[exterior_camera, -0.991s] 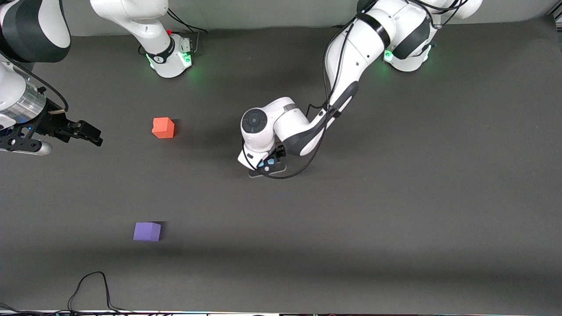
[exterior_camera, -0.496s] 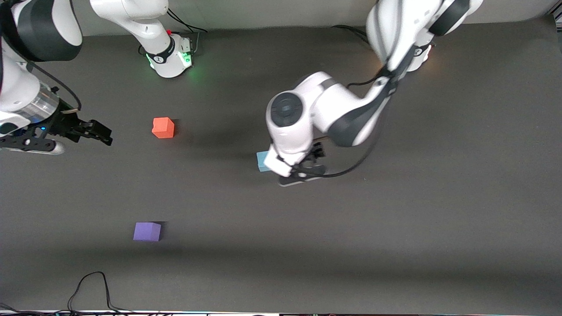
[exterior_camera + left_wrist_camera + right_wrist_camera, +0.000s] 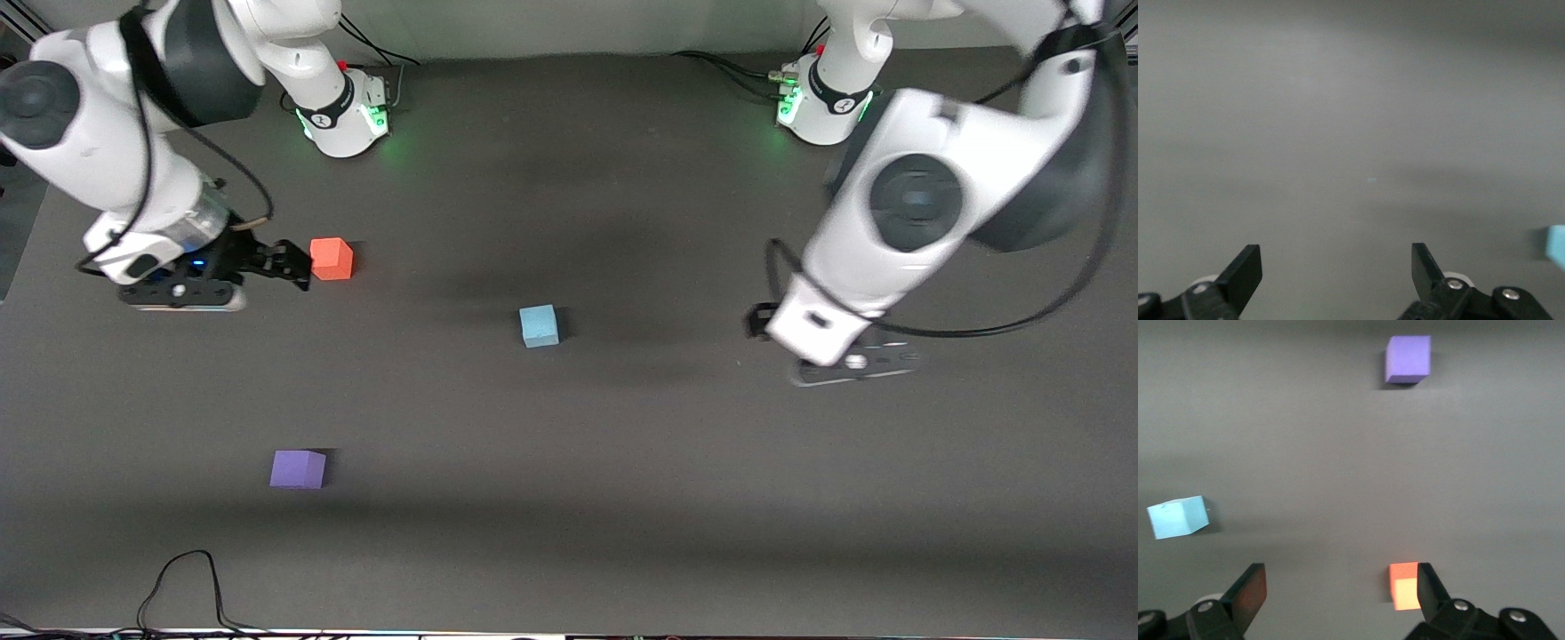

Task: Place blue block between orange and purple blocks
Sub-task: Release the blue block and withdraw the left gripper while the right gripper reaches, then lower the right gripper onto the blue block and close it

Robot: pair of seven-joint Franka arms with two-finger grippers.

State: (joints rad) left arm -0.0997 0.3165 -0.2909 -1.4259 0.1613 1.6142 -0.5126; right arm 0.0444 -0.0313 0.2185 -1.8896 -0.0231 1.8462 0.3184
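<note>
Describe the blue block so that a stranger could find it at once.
Start at the dark table and look to its middle. The blue block lies there alone, touched by no end effector. It is the only sky-blue cube; the others are orange and purple.

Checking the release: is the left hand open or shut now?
Open. The left hand shows its fingers spread wide over bare table, and the blue block sits free.

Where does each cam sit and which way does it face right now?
Front view: high across the table, facing both bases; shows both arms, right gripper beside the orange block, left gripper up near its own end.
Left wrist view: looks down past its open fingers at bare table.
Right wrist view: looks down past open fingers at the purple block.
Shared: the blue block appears in all three.
</note>
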